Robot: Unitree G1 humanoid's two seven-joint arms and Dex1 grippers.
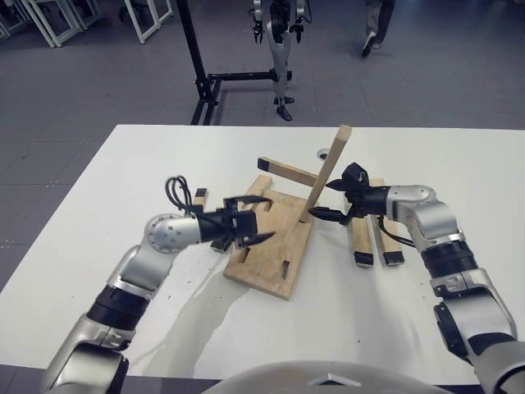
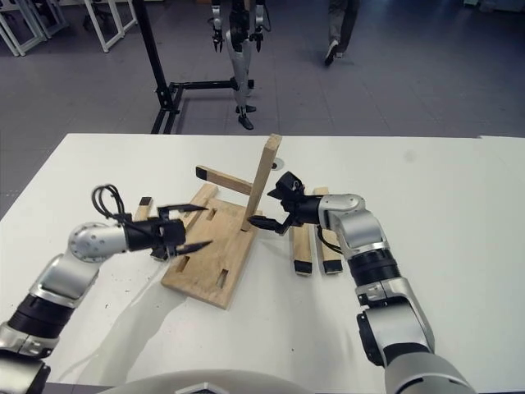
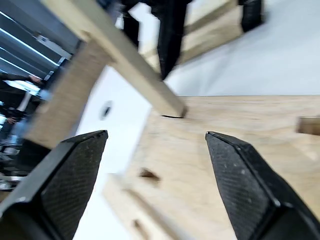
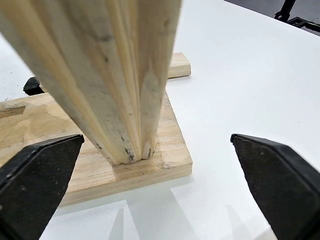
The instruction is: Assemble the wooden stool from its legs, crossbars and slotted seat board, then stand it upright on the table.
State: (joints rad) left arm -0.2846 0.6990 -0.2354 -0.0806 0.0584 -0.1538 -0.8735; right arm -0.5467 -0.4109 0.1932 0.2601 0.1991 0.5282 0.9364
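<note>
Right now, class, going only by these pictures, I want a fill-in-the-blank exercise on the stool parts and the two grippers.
1. The slotted seat board lies ____ on the white table.
2. One leg stands on the board, and ____ loose legs lie together on the table to the robot's right of it.
3. The left gripper and the right gripper both have their fingers ____.

Missing words: flat; two; open.

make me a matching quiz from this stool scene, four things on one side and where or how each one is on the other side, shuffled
Things
1 seat board
2 leg with crossbar
3 two spare legs
4 left end effector

States
a open, over the board's left edge
b standing tilted on the board
c flat on the table, slots facing up
d lying side by side, right of the board

Pairs: 1-c, 2-b, 3-d, 4-a
</note>
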